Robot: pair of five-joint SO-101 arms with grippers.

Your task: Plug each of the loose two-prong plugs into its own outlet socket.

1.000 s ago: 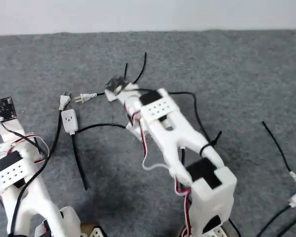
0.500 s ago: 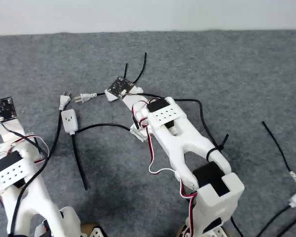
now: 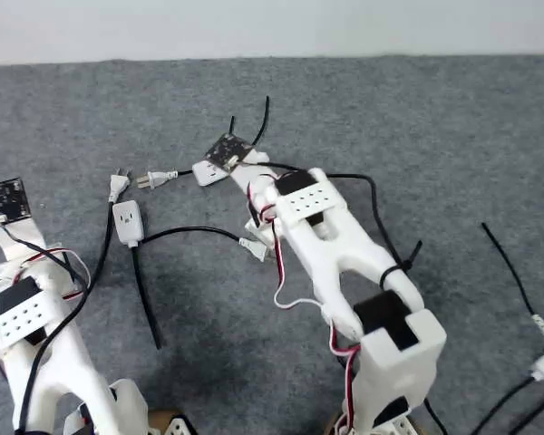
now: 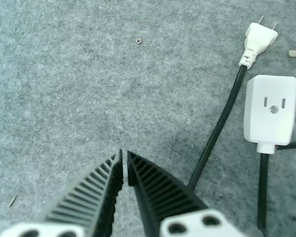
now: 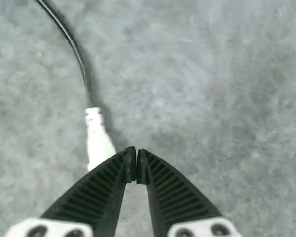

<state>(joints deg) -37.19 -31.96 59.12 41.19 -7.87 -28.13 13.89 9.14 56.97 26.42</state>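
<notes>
Three white plugs lie loose on the grey, felt-like tabletop near a boxy white outlet socket, whose slots face up. The first plug, flat and tapering on a thick black cord, lies just past the socket's end with its prongs pointing away. The second plug lies near it on a black lead, prongs toward the first.

The third plug, slim and rounded on a thin black cord, lies by the right gripper. Its ribbed black jaws are clenched tip to tip with nothing between them. That plug sits just beside one jaw, its end tucked under it.

The left gripper has its ribbed jaws pressed to a thin slit, grasping nothing, over bare tabletop. The first plug and the socket lie apart from the tips, off to the arm's right.
</notes>
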